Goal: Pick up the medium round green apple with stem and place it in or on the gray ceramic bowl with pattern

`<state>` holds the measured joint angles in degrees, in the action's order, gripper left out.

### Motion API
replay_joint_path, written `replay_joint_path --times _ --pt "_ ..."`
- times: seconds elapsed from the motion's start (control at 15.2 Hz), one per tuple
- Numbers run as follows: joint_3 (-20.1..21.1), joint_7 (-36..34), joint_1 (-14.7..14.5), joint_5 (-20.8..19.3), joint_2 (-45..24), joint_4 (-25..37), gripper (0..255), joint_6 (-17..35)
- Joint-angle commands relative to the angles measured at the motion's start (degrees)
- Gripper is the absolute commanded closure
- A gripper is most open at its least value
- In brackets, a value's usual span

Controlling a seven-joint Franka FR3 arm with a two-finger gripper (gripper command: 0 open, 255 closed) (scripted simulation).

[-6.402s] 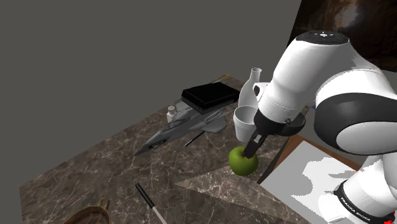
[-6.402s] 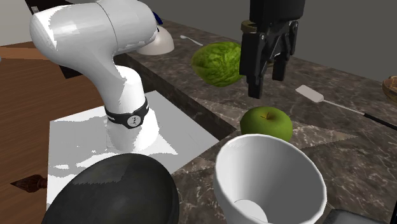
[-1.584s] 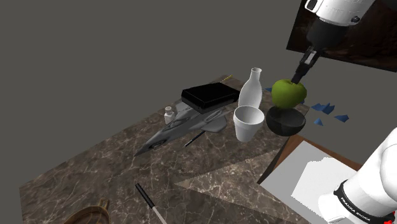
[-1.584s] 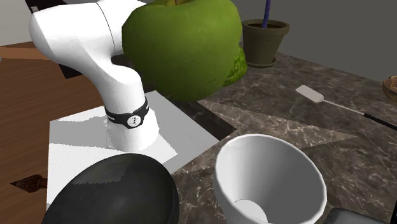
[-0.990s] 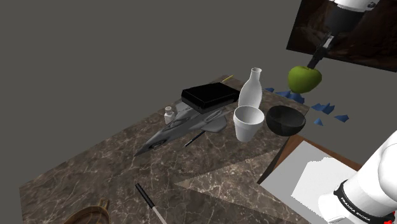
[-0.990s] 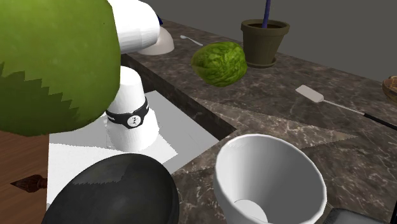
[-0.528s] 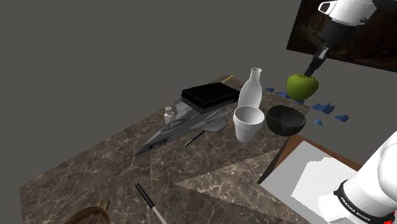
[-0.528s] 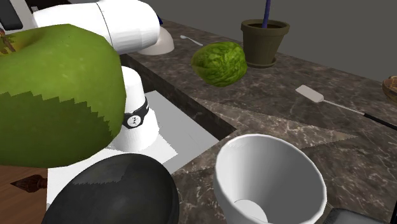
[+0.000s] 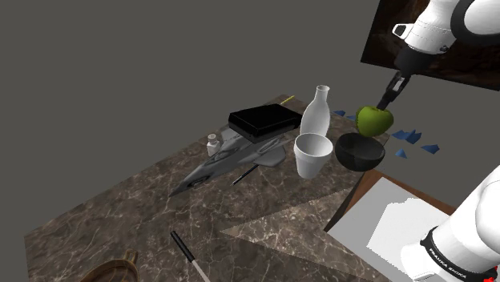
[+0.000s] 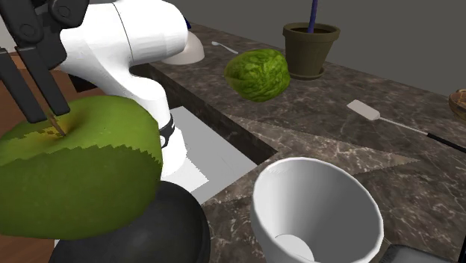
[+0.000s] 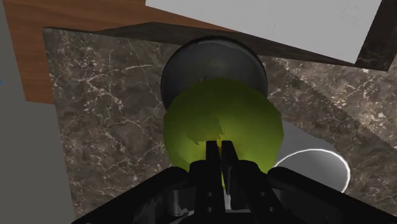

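The green apple [image 9: 374, 120] hangs from my gripper [image 9: 385, 102], which is shut on its stem. It sits just above the dark round bowl [image 9: 360, 155], apart from the rim. In the wrist view the apple [image 11: 222, 121] covers much of the bowl [image 11: 184, 57] below it, with my gripper [image 11: 221, 151] closed at its top. In the second exterior view the apple [image 10: 75, 172] looms large over the bowl [image 10: 179, 228], the gripper [image 10: 49, 116] pinching the stem.
A white cup [image 9: 312, 155] and a white bottle [image 9: 315, 112] stand beside the bowl. A black box [image 9: 264, 120], a grey model jet [image 9: 228, 160] and a pen [image 9: 188, 252] lie further along the marble top. A leafy green ball [image 10: 258, 75] and a plant pot [image 10: 310, 48] stand behind.
The gripper has come down with the apple, from high beyond the bowl to just above it.
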<state>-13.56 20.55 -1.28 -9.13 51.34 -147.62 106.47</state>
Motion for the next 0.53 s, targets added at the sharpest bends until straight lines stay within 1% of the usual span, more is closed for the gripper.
replay_joint_path --times 0.0,0.46 --pt "-0.28 0.05 0.2 -0.29 0.35 -1.74 255 1.43" --pt "-1.3 0.06 0.76 -1.3 0.34 -7.6 255 7.28"
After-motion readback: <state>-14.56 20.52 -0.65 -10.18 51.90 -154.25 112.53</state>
